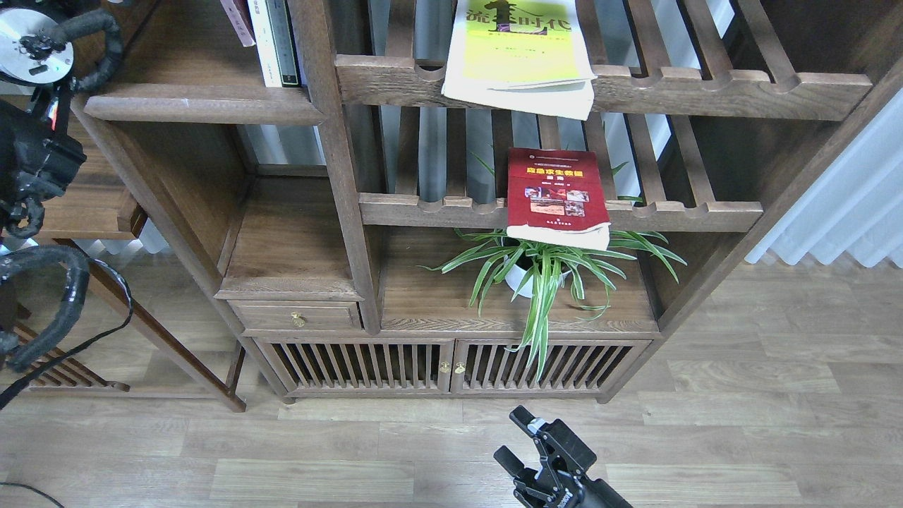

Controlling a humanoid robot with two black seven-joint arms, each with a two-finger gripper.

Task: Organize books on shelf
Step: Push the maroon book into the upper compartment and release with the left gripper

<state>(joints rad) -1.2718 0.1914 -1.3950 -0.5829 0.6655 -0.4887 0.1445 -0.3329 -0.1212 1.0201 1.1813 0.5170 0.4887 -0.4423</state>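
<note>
A yellow-green book [518,49] lies flat on the upper slatted rack and overhangs its front rail. A red book [557,197] with a yellow title lies on the middle slatted rack. Only a maroon sliver [236,17] of the third book shows at the top edge, leaning beside upright white and dark books above the solid shelf [201,106]. What holds it is out of view. My left arm [35,56] rises along the left edge and its gripper is out of frame. My right gripper [513,437] is open and empty, low over the floor.
A potted spider plant [540,271] stands on the board under the red book. A drawer with a brass knob [296,321] and slatted doors sit below. A side table [77,212] stands left of the shelf unit. A white curtain [839,204] hangs at right.
</note>
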